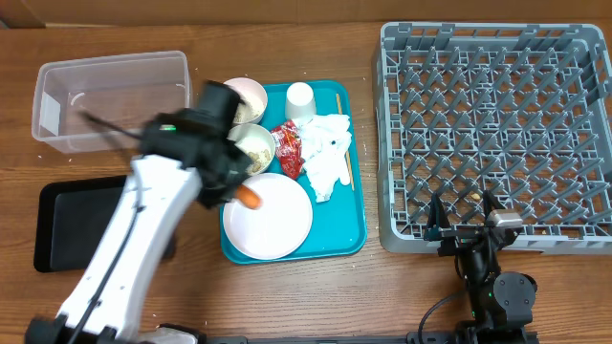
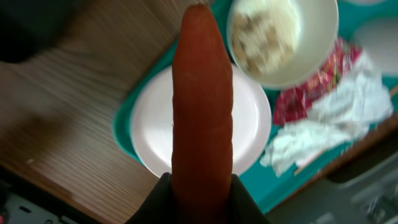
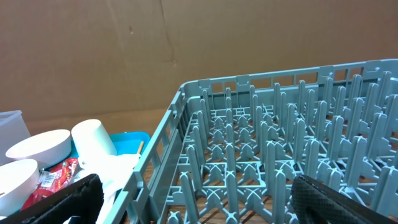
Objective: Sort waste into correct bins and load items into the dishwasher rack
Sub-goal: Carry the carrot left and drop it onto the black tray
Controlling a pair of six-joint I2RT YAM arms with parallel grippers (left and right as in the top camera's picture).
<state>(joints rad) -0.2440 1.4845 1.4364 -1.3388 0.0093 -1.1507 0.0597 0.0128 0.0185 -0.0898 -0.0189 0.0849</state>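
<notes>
My left gripper (image 1: 239, 196) is shut on the orange carrot (image 1: 251, 199), holding it above the left rim of the large white plate (image 1: 273, 218); the carrot fills the left wrist view (image 2: 202, 99). Two small white bowls (image 1: 251, 96) (image 1: 254, 145), the nearer with pale grainy scraps, a white cup (image 1: 300, 98), a red wrapper (image 1: 289, 145), crumpled white napkins (image 1: 330, 143) and a thin wooden stick (image 1: 341, 134) lie on the teal tray (image 1: 354, 229). The grey dishwasher rack (image 1: 497, 134) stands at right. My right gripper (image 1: 465, 227) is open at its front edge.
The clear plastic tub (image 1: 110, 100) stands at the back left. The shallow black tray (image 1: 76, 225) lies at the front left, partly under my left arm. Wooden table all around.
</notes>
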